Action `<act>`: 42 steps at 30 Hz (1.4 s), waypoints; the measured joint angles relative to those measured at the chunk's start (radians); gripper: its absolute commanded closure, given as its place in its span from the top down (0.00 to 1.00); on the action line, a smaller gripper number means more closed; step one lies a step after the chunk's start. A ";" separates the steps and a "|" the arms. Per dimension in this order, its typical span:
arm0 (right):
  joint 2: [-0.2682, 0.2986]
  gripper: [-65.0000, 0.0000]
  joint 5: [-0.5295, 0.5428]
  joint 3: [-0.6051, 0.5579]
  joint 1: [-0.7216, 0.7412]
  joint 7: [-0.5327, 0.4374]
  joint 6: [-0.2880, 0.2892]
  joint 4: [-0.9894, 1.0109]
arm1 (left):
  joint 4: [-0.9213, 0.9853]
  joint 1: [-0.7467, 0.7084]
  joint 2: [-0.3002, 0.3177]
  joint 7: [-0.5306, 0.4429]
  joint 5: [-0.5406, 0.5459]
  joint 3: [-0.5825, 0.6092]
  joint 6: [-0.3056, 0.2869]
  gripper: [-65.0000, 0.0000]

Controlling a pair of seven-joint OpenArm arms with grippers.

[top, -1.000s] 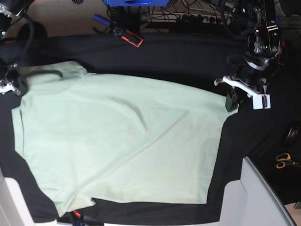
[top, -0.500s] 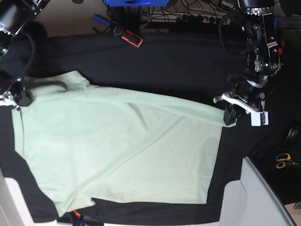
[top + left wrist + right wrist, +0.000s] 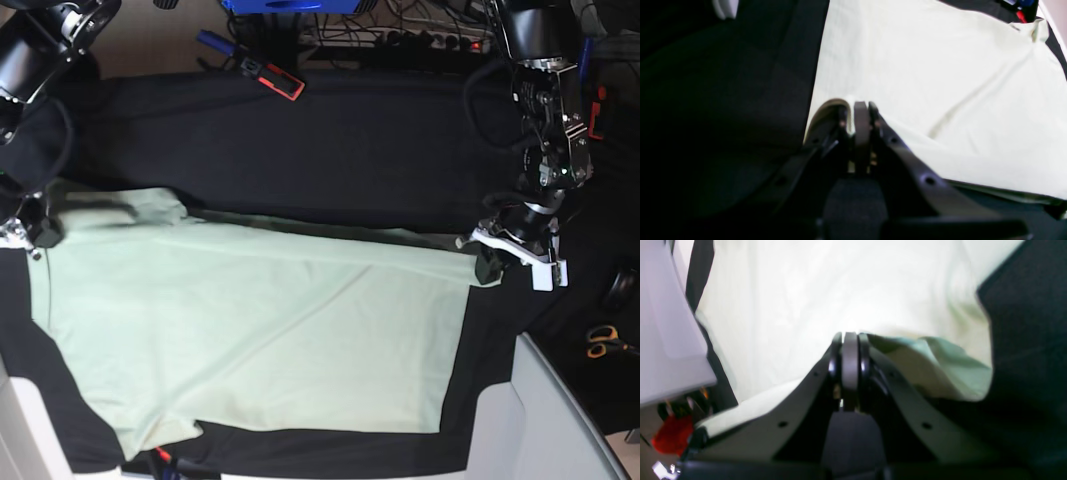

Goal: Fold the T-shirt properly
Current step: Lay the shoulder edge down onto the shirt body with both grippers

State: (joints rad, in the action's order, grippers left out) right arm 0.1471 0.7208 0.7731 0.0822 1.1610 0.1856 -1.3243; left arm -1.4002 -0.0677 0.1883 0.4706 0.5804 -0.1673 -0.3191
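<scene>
You've got a black table cover [image 3: 340, 140] under everything. Past the pincers at the far edge sits a red-and-black tool [image 3: 272, 76] beside a blue pen-like thing [image 3: 213, 42]. Orange-handled scissors [image 3: 601, 341] lie just outside the left pincer.

Table under a black cloth cover [image 3: 350, 130]. Lying on it: pale mint-green T-shirt [image 3: 260, 330], its far edge held up between the left gripper [image 3: 487, 262] and right gripper [image 3: 40, 232]; red-and-black tool [image 3: 272, 77], well beyond both grippers, at the far edge.
</scene>
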 measured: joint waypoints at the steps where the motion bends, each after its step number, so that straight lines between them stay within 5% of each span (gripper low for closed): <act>1: 0.006 0.00 -0.004 0.000 0.000 -0.002 0.001 0.022 | 0.014 0.005 0.000 0.000 0.000 0.001 0.000 0.00; 11: 0.061 0.00 -0.002 0.000 0.045 -0.061 0.003 0.125 | 0.089 0.046 -0.002 0.000 0.000 0.004 0.000 0.00; 29: 0.070 0.00 0.001 -0.235 0.105 -0.260 -0.001 0.264 | 0.233 0.149 -0.002 -0.001 -0.003 0.005 0.000 0.00; 35: 0.082 0.00 0.000 -0.241 0.128 -0.275 -0.001 0.319 | 0.278 0.182 -0.035 -0.006 -0.181 -0.003 0.002 0.00; 42: 0.095 0.00 -0.003 -0.241 0.147 -0.300 -0.003 0.344 | 0.287 0.212 -0.057 -0.007 -0.213 -0.005 -0.003 0.00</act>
State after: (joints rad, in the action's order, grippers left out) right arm 0.2424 0.7181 0.5323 0.2291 0.8612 0.1825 -0.9802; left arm -1.1130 0.1440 0.1314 0.4637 0.3672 -0.1722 -0.3218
